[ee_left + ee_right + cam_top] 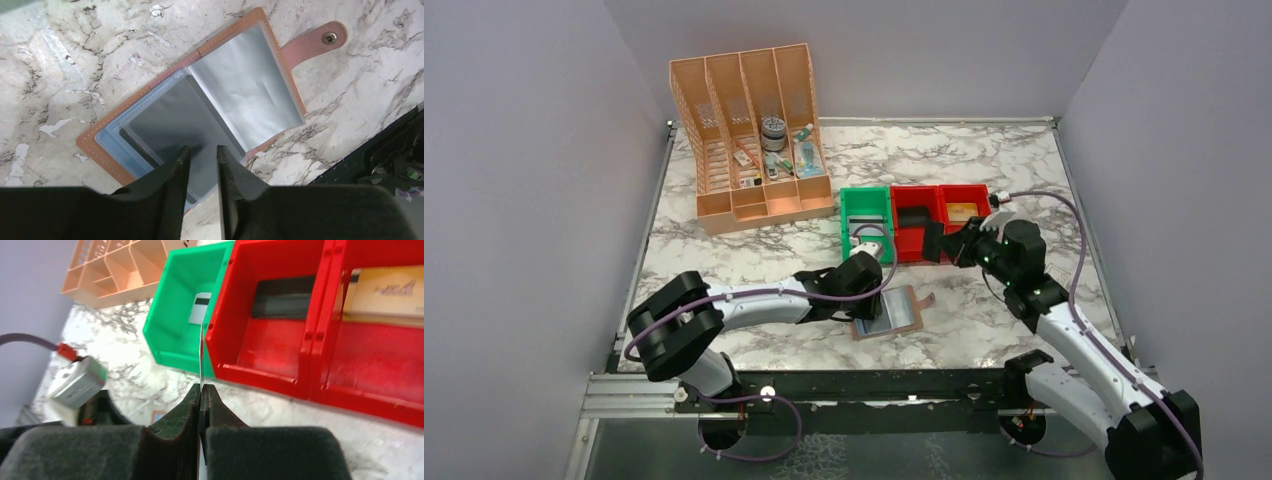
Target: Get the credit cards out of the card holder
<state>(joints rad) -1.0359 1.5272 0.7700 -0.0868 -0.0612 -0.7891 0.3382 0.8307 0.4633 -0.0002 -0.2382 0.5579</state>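
The card holder (902, 308) (245, 85) lies open on the marble near the front edge, brown outside with blue-grey clear pockets and a snap tab (320, 42). A dark credit card (170, 125) shows inside one of its sleeves. My left gripper (871, 300) (202, 150) hovers low over that sleeve, jaws a little apart with nothing between them. My right gripper (959, 243) (201, 387) is up in front of the bins, shut on a thin credit card (935, 241) (201, 355) seen edge-on.
A green bin (866, 200) (165, 335) holds a white striped card. The middle red bin (914, 240) (260, 370) holds a dark card, the right red bin (964, 195) (380, 405) a tan one. An orange organiser (749, 130) stands at the back left.
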